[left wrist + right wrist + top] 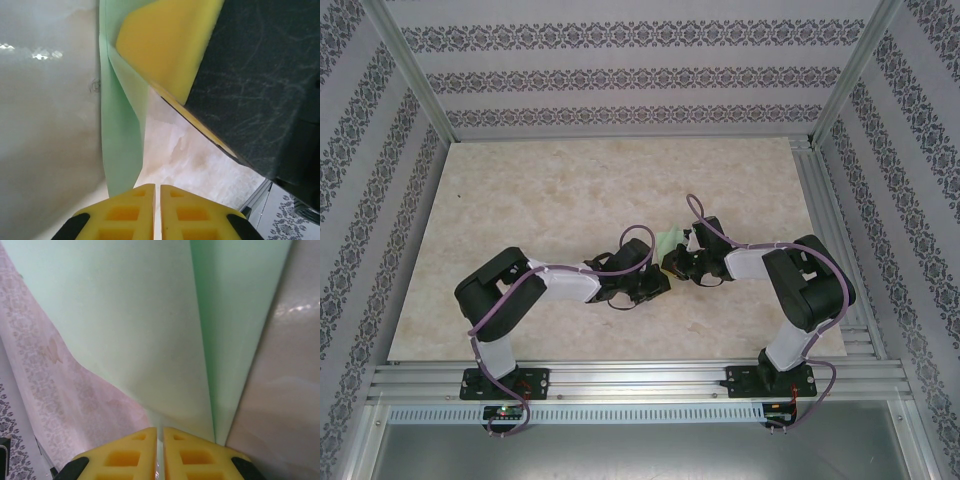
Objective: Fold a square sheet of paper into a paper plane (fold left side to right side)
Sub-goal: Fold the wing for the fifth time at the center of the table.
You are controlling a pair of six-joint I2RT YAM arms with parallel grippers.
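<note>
Beige marbled worktop is showing thin pale mint-green creased paper sheet mid-surface, btwn arms. Its edge is being clenched by right pincer, w/ left pincer sitting clenched just beside it.

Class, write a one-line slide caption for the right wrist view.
Right claw pinches the folded pale green paper, its crease running away from the yellow fingertips, marbled table at right.
</note>
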